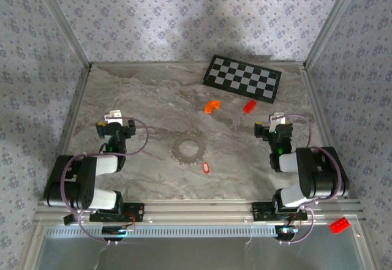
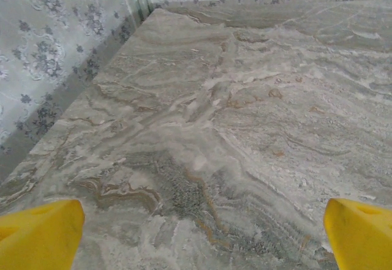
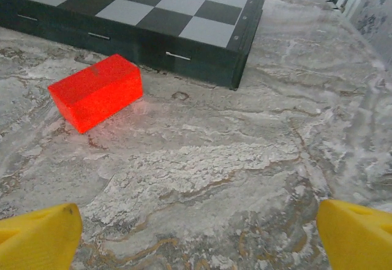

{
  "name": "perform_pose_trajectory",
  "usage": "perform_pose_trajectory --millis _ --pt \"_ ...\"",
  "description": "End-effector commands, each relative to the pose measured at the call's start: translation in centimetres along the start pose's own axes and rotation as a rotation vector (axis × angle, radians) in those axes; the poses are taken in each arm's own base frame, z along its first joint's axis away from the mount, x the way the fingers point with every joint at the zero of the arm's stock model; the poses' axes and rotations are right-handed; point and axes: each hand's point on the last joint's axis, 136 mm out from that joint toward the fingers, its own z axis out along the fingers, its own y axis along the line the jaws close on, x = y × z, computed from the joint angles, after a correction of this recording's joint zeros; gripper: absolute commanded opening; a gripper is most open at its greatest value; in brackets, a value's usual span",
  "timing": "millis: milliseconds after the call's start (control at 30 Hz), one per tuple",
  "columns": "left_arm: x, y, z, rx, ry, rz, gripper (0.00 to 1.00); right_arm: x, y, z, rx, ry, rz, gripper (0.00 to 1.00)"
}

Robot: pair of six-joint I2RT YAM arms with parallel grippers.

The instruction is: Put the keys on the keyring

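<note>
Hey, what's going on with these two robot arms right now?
Nothing is being handled yet. Both arms sit drawn back near their bases, with the left gripper and right gripper open and empty. The keyring lies mid-table between them, and the key lies loose by its near right side, not on it. Farther back are an orange arc, a red block and a checkerboard, none of them touched by a gripper.

On the marbled table (image 1: pixel 153 98), a beaded keyring (image 1: pixel 186 148) is laid near centre. A red key (image 1: pixel 206 168) is seen just beside it, seemingly not touching. Beyond the keyring are set an orange arc (image 1: pixel 212 105), a red block (image 1: pixel 249 106) and a checkered board (image 1: pixel 243 78).
</note>
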Motion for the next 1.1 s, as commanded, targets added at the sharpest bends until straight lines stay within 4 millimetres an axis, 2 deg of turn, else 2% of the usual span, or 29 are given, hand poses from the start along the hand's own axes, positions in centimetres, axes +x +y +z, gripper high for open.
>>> perform_pose_trajectory --millis 0,167,367,500,600,1067 --pt "-2.2 -0.7 0.6 0.035 -0.08 -0.018 1.0 -2.6 -0.8 0.8 0.025 -0.087 0.04 1.0" --pt "-1.2 -1.1 1.8 0.039 -0.057 -0.015 1.0 -2.4 -2.6 2.0 0.104 -0.005 0.085 0.99" --pt "-0.9 -1.4 2.4 0.048 -0.022 -0.003 1.0 -2.4 -2.6 2.0 0.104 -0.01 0.084 1.0" --pt "-0.8 -0.7 3.2 0.042 0.014 -0.041 1.0 -2.5 -2.4 2.0 0.101 -0.013 0.077 1.0" --pt "-0.7 -0.5 3.3 0.043 0.019 -0.052 1.0 -2.4 -1.7 2.1 0.073 -0.004 0.061 1.0" --pt "-0.7 -0.3 3.3 0.041 0.024 -0.061 1.0 -2.6 -1.9 2.2 0.073 -0.007 0.062 1.0"
